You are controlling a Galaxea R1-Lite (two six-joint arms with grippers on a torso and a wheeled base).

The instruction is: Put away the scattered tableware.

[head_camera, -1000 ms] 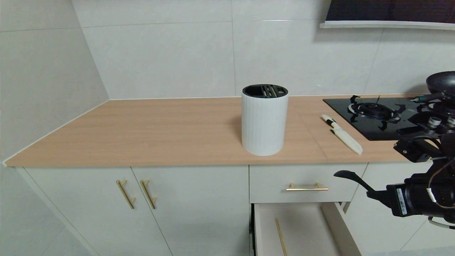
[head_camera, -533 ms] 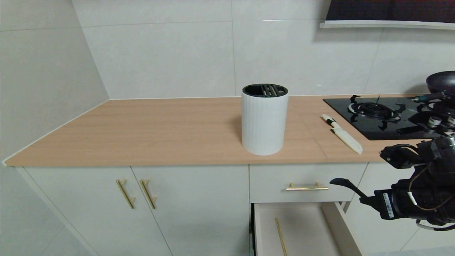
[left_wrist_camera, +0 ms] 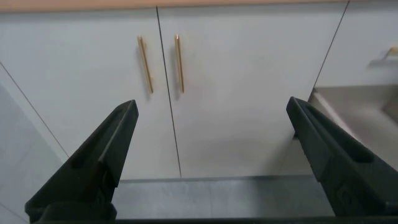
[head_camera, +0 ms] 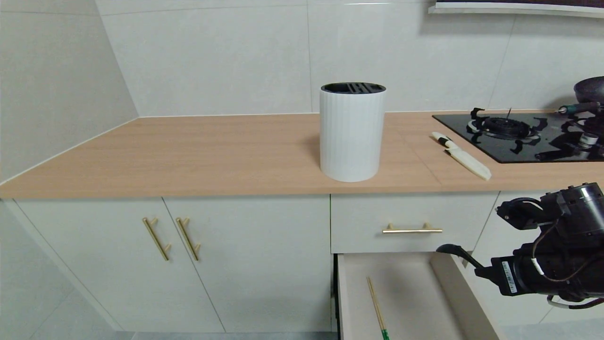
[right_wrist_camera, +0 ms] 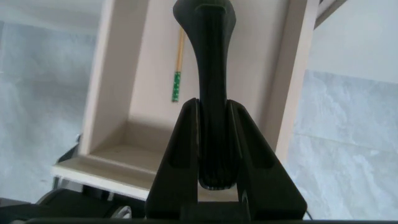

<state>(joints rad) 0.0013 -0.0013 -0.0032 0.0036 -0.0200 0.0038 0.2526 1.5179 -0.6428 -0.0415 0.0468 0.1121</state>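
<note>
The right tool [head_camera: 483, 272] is pressed together on a black utensil [head_camera: 455, 252], whose kind I cannot tell; it holds the utensil above the open drawer [head_camera: 410, 293], near the drawer's right wall; in the right wrist view the utensil's rounded end reaches out over the drawer's floor, where chopsticks [head_camera: 376, 304] with a green end lie lengthwise; the left tool [left_wrist_camera: 211, 109] is spread wide with nothing between its fingers, and faces the cabinet doors [left_wrist_camera: 236, 93] with their gold handles; on the surface [head_camera: 212, 160] a white holder [head_camera: 352, 137] stands upright; a pale knife [head_camera: 461, 156] lies flat between the holder and the stove [head_camera: 519, 141], nearer the stove.
</note>
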